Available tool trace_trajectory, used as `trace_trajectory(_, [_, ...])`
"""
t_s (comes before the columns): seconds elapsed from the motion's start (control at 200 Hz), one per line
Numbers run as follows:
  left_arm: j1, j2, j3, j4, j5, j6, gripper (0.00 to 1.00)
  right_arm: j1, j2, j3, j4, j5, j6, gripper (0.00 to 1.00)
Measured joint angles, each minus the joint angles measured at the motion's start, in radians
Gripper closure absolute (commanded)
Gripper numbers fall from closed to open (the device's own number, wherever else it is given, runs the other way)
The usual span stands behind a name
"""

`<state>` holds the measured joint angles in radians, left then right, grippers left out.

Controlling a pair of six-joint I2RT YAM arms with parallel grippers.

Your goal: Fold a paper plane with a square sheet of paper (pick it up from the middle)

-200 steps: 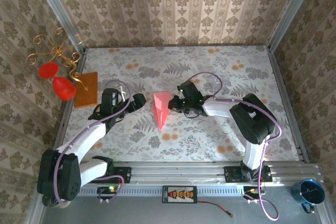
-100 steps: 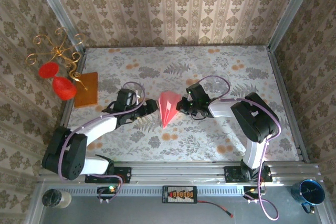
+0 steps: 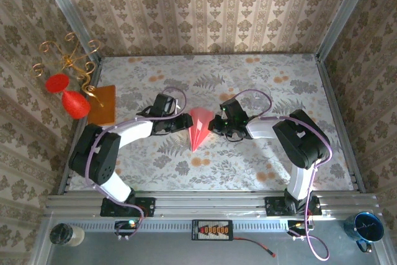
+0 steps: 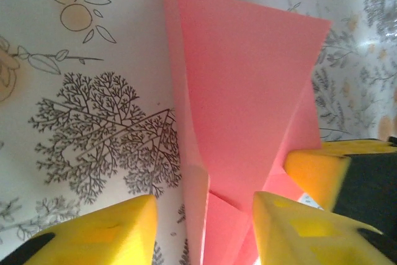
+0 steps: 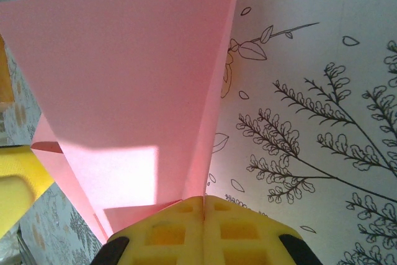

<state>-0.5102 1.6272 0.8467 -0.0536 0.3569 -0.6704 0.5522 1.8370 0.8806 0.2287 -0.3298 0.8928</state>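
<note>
Mid-table, left gripper (image 3: 185, 122) now straddling paper plane (image 3: 198, 128), jaws narrower.

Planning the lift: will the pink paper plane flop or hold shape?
Probably light: the paper plane is thin sheet. Its centre crease likely stiffens it lengthwise. Loose flaps may spread; layers gape near the pinching right tool.

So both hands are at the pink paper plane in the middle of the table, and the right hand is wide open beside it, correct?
Not quite: the right hand is shut, its yellow fingers pressed together on an edge of the pink paper plane, as the right wrist view shows. The rest holds: the left hand is at the plane too, in the middle of the table.
</note>
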Motion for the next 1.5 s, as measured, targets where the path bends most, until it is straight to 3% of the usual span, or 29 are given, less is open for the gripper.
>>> trace_trajectory(0.085, [0.000,0.045,0.021,-0.008,0.002,0.006,0.66,0.000,0.000,0.000,0.000,0.000,0.000,0.98])
trace_trajectory(0.205, [0.000,0.085,0.032,-0.015,0.003,0.010,0.77,0.000,0.000,0.000,0.000,0.000,0.000,0.98])
trace_trajectory(0.49, [0.006,0.091,0.031,-0.004,-0.014,-0.016,0.92,-0.006,-0.012,0.000,-0.016,0.003,-0.005,0.99])
trace_trajectory(1.105, [0.021,0.002,-0.071,0.061,-0.058,-0.116,0.89,-0.016,-0.041,0.000,-0.035,0.011,-0.016,0.99])
trace_trajectory(1.5, [0.021,0.013,-0.040,-0.020,-0.078,-0.076,0.73,-0.022,-0.017,0.000,-0.036,0.008,-0.016,0.99])
